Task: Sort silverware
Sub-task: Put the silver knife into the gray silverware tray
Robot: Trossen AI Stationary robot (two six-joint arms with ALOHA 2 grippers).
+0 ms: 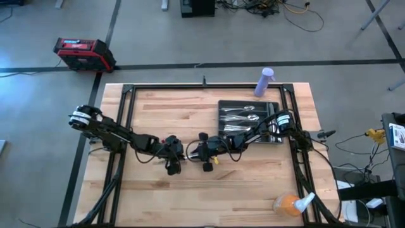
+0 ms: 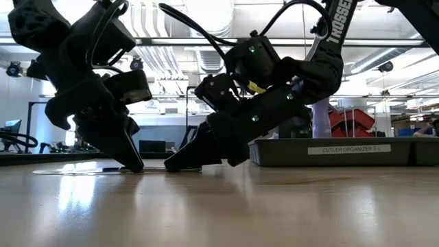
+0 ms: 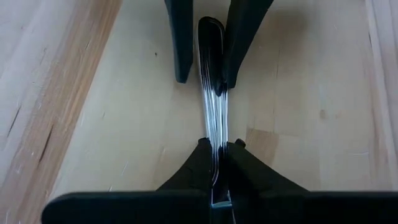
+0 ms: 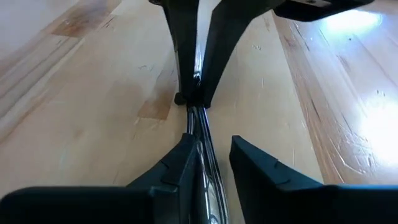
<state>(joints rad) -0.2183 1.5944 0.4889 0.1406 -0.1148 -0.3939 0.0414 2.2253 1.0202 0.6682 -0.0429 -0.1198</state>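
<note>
Steel utensils (image 3: 212,118) clamped by left tool (image 3: 219,163).

Between the left gripper (image 3: 219,163) and right gripper (image 4: 211,158), the utensils show only their handles (forks, spoons or knives: cannot tell), their working ends hidden.

Quick headcount, everything placed off the tray (image 1: 250,102), and there are at least 2 of those. Inside it is a heap of silverware (image 1: 239,118), too tangled to count. At least 2 more pieces lie bunched on the table (image 1: 190,196) just left of the tray. 2 grippers sit at those pieces: the left gripper (image 3: 217,158) and the right gripper (image 4: 211,155). 1 purple bottle (image 1: 264,82) stands just behind the tray, 1 orange spray bottle (image 1: 292,203) lies well in front of it, and 1 red case (image 1: 82,54) sits far off to its left on the floor.
</note>
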